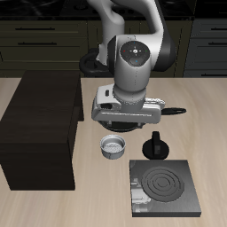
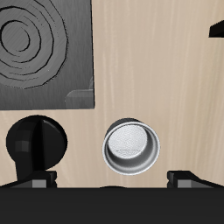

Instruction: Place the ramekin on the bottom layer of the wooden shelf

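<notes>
My jaws hang spread above the ramekin [image 2: 132,147], at the exterior frame's centre, lined up to straddle its rim.

The small grey ribbed ramekin [image 1: 113,147] [image 2: 132,147] sits upright and empty on the table, just beside the big dark wooden shelf [image 1: 43,129].

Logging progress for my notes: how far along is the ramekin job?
Nothing is done yet: the ramekin sits on the table beside the wooden shelf. In hand: the gripper hovers above it, jaws apart, holding nothing. Left: grasping, lifting, and placing it on the bottom layer.
</notes>
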### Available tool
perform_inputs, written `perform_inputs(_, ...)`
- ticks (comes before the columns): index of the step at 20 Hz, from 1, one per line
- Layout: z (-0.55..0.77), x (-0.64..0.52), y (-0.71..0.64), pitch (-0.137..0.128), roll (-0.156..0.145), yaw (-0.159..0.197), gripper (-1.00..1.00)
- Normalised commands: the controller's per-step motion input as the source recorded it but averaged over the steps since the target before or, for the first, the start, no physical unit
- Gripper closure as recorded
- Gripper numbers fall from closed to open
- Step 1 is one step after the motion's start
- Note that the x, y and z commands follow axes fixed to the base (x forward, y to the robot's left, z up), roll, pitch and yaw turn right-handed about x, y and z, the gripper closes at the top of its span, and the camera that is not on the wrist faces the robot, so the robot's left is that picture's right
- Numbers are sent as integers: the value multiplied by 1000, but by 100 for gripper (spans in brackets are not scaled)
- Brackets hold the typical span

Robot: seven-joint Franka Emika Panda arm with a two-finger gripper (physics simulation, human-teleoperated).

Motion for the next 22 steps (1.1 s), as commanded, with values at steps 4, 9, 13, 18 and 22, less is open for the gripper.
perform_inputs(4,-225,28,58,17,21,-21,-100)
perform_inputs(9,-236,8,64,21,9,-30,-100)
perform_inputs(13,-278,-98,43,31,18,-61,-100)
perform_inputs(18,-217,-210,55,-24,6,-13,-100)
perform_inputs(22,-156,-225,92,-16,36,-24,-100)
